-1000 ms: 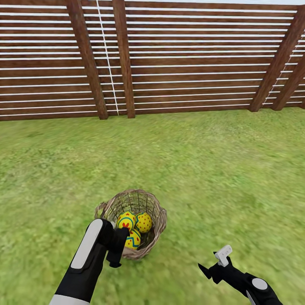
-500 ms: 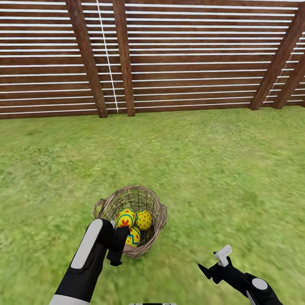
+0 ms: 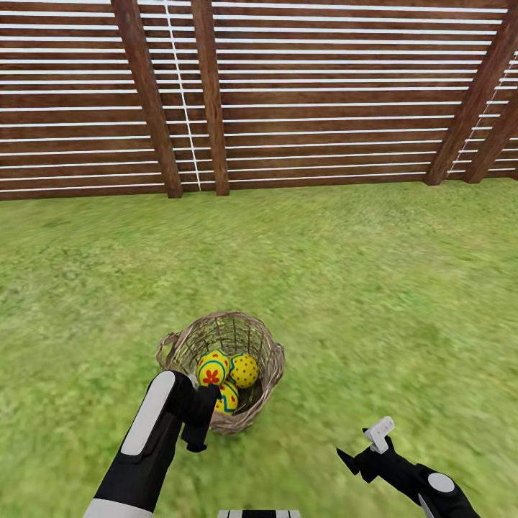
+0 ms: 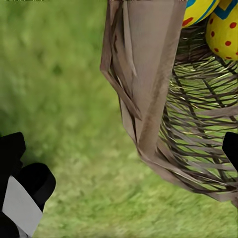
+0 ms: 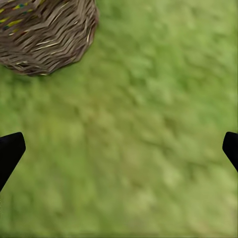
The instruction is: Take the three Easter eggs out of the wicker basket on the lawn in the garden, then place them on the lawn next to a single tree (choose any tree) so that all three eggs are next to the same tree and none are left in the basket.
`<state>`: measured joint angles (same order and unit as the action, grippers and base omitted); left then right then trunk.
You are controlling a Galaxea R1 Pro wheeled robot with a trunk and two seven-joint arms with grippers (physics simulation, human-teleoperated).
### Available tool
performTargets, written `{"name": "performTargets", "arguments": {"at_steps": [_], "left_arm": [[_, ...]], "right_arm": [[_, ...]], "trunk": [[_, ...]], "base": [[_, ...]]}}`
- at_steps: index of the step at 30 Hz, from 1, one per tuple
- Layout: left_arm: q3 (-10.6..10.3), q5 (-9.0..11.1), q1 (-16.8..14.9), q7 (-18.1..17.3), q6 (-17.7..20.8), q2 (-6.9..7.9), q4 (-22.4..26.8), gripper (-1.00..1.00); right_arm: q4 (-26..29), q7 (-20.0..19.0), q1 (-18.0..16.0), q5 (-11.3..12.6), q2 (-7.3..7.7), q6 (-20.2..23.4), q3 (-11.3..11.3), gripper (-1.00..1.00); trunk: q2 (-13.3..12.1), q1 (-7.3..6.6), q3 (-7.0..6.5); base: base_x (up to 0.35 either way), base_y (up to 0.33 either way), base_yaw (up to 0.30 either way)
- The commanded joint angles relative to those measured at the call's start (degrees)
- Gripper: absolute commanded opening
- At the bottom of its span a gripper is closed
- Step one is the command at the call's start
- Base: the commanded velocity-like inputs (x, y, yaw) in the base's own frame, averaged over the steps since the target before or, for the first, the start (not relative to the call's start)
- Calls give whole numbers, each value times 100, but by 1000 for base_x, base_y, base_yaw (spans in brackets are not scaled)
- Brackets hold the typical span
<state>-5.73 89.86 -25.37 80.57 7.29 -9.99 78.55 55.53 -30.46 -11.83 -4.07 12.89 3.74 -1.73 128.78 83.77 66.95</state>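
Note:
The wicker basket (image 3: pixel 267 357) sits on the lawn (image 3: pixel 374 288) just ahead of me. Three Easter eggs lie inside it: one with a red flower (image 3: pixel 212 369), one with red dots (image 3: pixel 244 370) and one with a blue zigzag (image 3: pixel 229 398). My left gripper (image 3: pixel 199 423) hangs at the basket's near-left rim, open and holding nothing. The left wrist view shows that rim (image 4: pixel 148 94) close up between the fingers, with two eggs (image 4: pixel 224 29) beyond it. To the basket's right, my right gripper (image 3: pixel 364 447) is open over bare grass, and the basket (image 5: pixel 47 34) shows off to one side.
A brown slatted fence (image 3: pixel 324 93) closes the lawn at the back, with slanted posts (image 3: pixel 471 101) at the right. Open grass lies on all sides of the basket. A white edge of my own body (image 3: pixel 259 514) shows at the bottom.
The whole picture has shifted slightly upward, so the camera has moved. Both arms hold the same pose, and the eggs still lie in the basket.

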Motion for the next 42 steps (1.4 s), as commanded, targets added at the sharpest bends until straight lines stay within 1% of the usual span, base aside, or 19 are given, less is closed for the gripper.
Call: {"name": "performTargets", "arguments": {"at_steps": [1,7,11,16,25,41,42], "left_arm": [[1,1,-3,34,61,-1,3,100],[-9,-13,-17,98,62,-1,-44,100],[-134,-20,-77,145,62,-1,-78,100],[-186,-25,-90,168,62,-1,-91,100],[-191,-29,-91,196,62,-1,-103,100],[-191,-30,-91,196,62,-1,-80,100],[-191,-30,-91,196,62,-1,-71,100]], "right_arm": [[-4,-13,1,-41,3,21,-2,100],[-40,-13,1,-41,3,21,-2,100],[-42,-13,0,-41,3,15,-2,100],[-54,-13,-2,-42,3,13,-2,100],[-94,-4,-1,-50,0,12,-2,100],[-95,-4,-2,-59,-1,12,-2,100],[-95,-4,2,-59,1,11,-2,100]], "trunk": [[2,-1,4],[2,-1,4],[2,-1,4],[2,-1,4],[2,-1,4],[2,-1,4],[42,21,22]], "base": [[0,0,0],[0,0,0],[0,0,0],[0,0,0],[107,-23,0],[5,-2,0],[0,0,0]]}}
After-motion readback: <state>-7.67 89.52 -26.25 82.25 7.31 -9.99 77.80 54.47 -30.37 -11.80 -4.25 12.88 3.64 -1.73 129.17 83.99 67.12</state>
